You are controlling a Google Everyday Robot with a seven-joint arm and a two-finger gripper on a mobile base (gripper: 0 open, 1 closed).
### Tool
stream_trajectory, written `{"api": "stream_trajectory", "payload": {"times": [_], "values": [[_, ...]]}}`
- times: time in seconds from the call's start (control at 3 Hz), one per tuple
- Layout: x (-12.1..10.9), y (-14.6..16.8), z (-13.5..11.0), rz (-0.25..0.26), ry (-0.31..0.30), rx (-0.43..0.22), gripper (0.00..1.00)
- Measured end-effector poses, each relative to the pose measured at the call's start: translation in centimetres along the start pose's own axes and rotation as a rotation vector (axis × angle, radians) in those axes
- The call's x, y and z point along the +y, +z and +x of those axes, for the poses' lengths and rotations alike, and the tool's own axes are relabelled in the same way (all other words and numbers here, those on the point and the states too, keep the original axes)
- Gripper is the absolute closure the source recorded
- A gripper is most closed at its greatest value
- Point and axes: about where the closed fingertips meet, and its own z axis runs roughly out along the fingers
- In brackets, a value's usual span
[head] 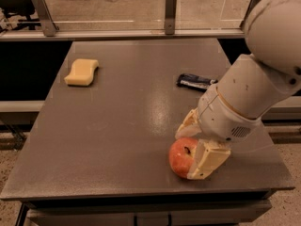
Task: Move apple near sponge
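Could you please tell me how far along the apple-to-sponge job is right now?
Done: the gripper is at the apple, near the front right edge of the table. In hand: the grasp; the apple rests there, not lifted. Left: carrying it across to the sponge at the far left and setting it down alongside.

Grey tabletop [117, 126] catching a soft glare; a metal rail [117, 33] runs behind its far edge, speckled floor [288, 212] shows off the front right corner, and the gripper [189, 152] sits near the front edge.
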Motion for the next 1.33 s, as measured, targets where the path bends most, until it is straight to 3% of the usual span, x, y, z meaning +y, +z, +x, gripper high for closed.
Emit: {"api": "stream_trajectory", "payload": {"times": [0.33,0.67,1.0,1.33], "values": [[0.0,-0.1,-0.1,0.004,-0.002,0.002,0.88],[-0.7,-0.5,-1.4,-0.008,-0.047,-0.025,1.0],[-3.3,-0.8,-2.2,-0.016,-0.057,-0.059,1.0],[-7.5,-0.6,-3.2,-0.015,-0.062,-0.08,1.0]]}}
